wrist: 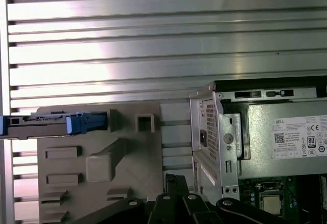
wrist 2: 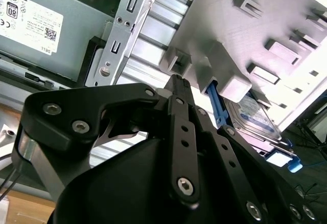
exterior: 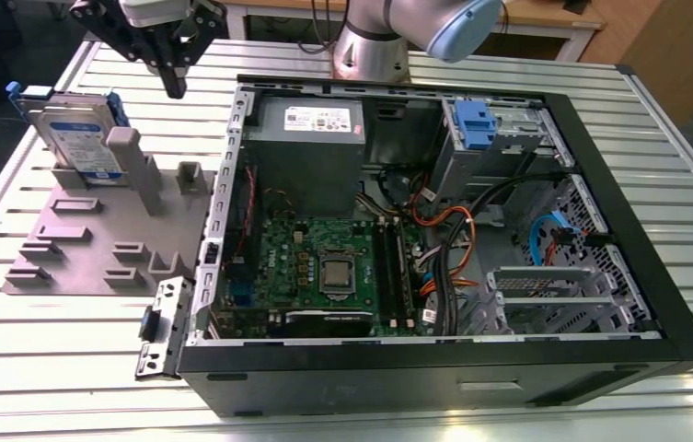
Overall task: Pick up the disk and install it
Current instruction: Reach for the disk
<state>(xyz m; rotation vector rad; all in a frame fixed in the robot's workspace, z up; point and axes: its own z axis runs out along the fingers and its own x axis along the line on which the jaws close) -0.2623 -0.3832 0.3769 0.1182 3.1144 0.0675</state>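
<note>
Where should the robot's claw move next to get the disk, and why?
Probably sideways toward the exterior view's left, until it hangs over the disk, opening on the way. The gripper is shut and empty, up above the table, between the disk and the computer case. The disk stands upright in the grey holder, untouched.

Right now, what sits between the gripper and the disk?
In the first wrist view, the grey holder plate, with its raised block and an open slot, lies between the gripper and the disk standing in it.
</note>
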